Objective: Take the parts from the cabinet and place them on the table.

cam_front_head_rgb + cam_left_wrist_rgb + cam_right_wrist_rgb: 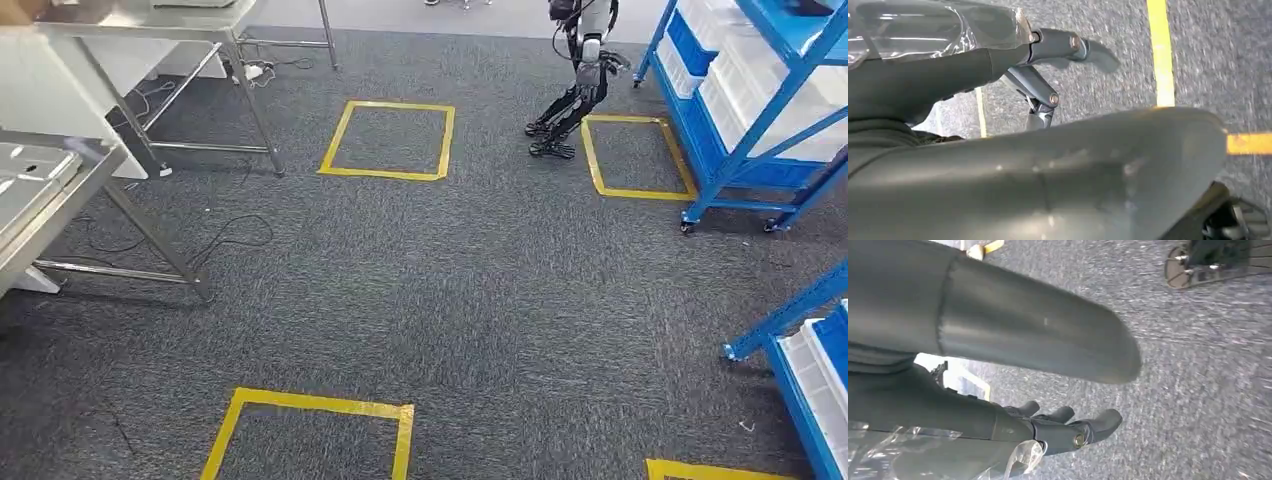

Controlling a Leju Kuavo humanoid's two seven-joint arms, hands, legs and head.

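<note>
I am viewing grey carpet marked with yellow tape squares (388, 140), and the robot is standing between stations. The blue shelving rack (745, 110) with white and blue bins, which I judge to be the cabinet holding the parts, is standing at the far right; a second blue rack (805, 350) is showing at the near right edge. Steel tables (60, 190) are waiting on the left. No part is visible anywhere.

The left hand (1048, 75) is hanging over the carpet, fingers apart, carrying nothing. The right hand (1068, 427) is likewise loose and unloaded.

Another humanoid robot (580, 75) is standing beside the far rack.

For this step, I am recommending a turn toward a rack, stopping squarely inside a tape square and giving the other robot a wide berth.
</note>
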